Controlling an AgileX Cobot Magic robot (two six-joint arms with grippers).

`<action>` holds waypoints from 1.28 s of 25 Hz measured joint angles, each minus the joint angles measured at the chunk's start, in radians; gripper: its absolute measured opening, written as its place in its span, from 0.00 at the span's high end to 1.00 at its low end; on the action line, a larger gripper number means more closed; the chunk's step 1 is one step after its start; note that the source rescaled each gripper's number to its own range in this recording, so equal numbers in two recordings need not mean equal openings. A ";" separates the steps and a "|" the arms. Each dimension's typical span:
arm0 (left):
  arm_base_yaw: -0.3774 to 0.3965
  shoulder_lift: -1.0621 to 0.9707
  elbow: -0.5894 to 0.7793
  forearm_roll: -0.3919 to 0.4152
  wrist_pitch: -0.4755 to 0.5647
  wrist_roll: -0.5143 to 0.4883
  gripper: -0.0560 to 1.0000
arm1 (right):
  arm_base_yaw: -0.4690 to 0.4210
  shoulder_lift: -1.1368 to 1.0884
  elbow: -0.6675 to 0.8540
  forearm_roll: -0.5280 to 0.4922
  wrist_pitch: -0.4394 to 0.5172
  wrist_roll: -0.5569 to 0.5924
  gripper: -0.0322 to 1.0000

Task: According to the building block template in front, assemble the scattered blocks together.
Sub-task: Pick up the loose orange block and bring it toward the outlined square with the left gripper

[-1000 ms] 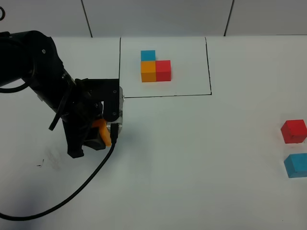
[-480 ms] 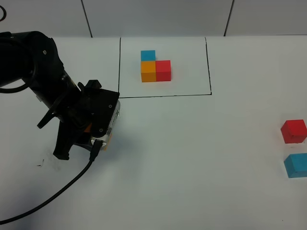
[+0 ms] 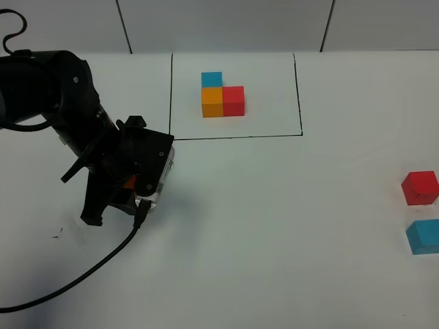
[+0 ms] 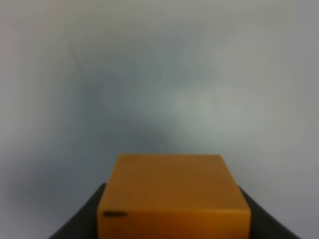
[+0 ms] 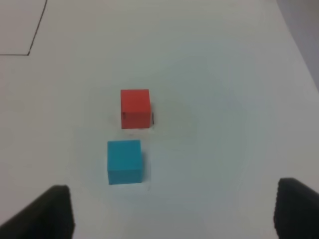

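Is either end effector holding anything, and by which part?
The left end effector holds the orange cube, its fingers on two opposite side faces. The right end effector is open, holding nothing.

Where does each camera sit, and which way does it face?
Exterior high: mounted above, looking down on the white table and framed template; left arm shows.
Left wrist: on the left arm, facing the table past the orange cube between its jaws.
Right wrist: on the right arm, looking down at the red cube and sky-blue cube; open jaws show.
Shared: exterior high and right wrist both see those cubes.
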 joint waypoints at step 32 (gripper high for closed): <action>-0.059 0.228 -0.212 0.026 0.000 -0.155 0.39 | 0.000 0.000 0.000 0.000 0.000 0.000 0.19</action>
